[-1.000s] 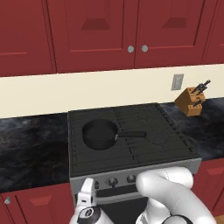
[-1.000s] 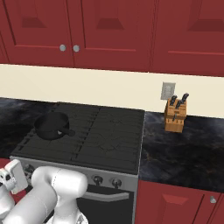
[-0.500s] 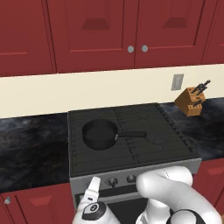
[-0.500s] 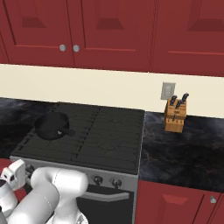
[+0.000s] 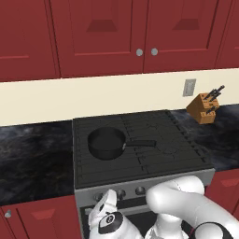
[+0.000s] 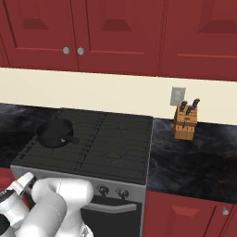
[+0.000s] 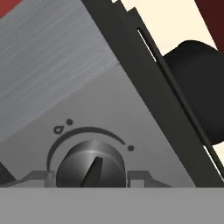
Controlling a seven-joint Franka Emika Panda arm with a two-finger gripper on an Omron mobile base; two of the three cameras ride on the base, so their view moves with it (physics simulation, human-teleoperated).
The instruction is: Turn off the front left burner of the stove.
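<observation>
The stove has a black grated top and a silver-grey front panel with a dark grey knob. A black pan sits on its left. The bench is black marbled stone, the cabinets dark red, the wall cream, the knife block tan wood.

Stove set in worktop, between two worktop stretches; cabinets on wall above; saucepan on cooktop, left rear part, handle toward right; knife block on worktop right of stove, near wall; wall outlet above-left of block; row of knobs on front panel below cooktop; one knob between jaws, close before hand camera; saucepan above and behind it.
</observation>
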